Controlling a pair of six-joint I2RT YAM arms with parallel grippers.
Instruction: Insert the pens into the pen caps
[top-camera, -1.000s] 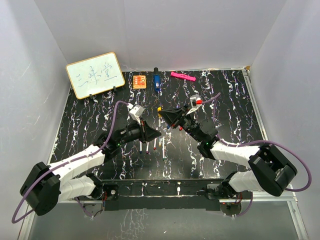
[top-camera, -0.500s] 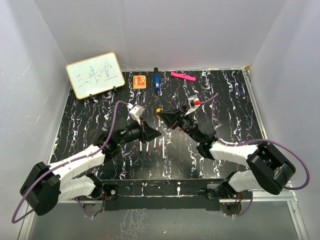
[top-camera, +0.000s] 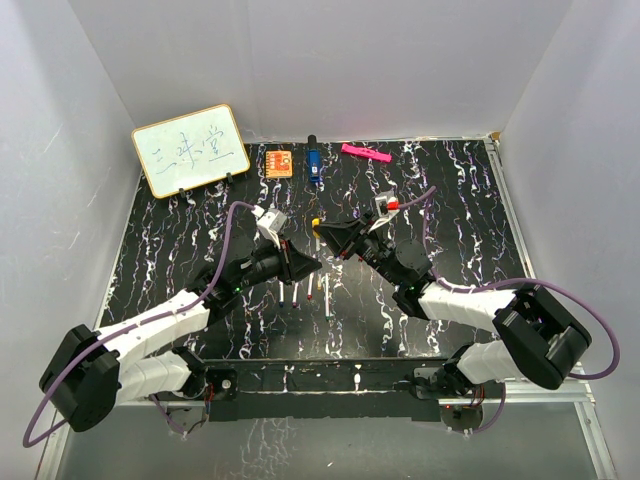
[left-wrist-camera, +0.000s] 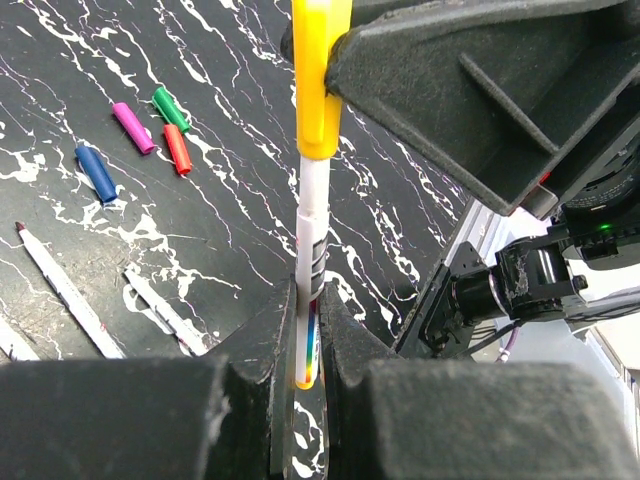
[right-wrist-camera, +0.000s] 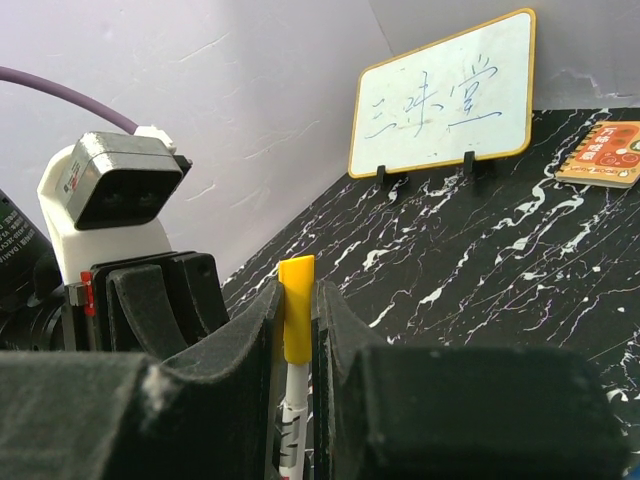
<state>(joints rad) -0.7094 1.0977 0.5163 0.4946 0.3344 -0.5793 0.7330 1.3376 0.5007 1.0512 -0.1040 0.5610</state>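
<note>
Yellow plastic marks the middle of the scene: a yellow cap (left-wrist-camera: 318, 80) sits over the upper end of a white pen (left-wrist-camera: 312, 225), and the two arms hold this pair between them above the black marbled table (top-camera: 170, 250). The left gripper (left-wrist-camera: 307, 305) is clamped on the barrel well below the yellow cap, its fingers pressed to either side of the printed band near the pen's lower end. The right gripper (right-wrist-camera: 296, 300) is closed on the yellow cap itself, pinching it from both sides, with the white barrel showing just beneath it. How deep the barrel sits inside the yellow cap I cannot tell.

Seen from the left wrist, four loose caps lie flat on the table to the left of the yellow cap. The green cap (left-wrist-camera: 170, 108), purple cap (left-wrist-camera: 133, 128) and red cap (left-wrist-camera: 177, 149) lie close together, the green and red nearly touching. The blue cap (left-wrist-camera: 97, 172) lies a little apart, farther left of the yellow cap. Loose pens (left-wrist-camera: 62, 292) lie uncapped on the table lower left of the yellow cap, one showing a dark red tip.

From overhead, the yellow cap hangs about mid-table. Along the back edge behind it stand a whiteboard (top-camera: 190, 150) far to the left, then an orange notebook (top-camera: 279, 162), a blue block (top-camera: 313, 165) almost straight behind the yellow cap, and a pink bar (top-camera: 365, 153) to the right.
</note>
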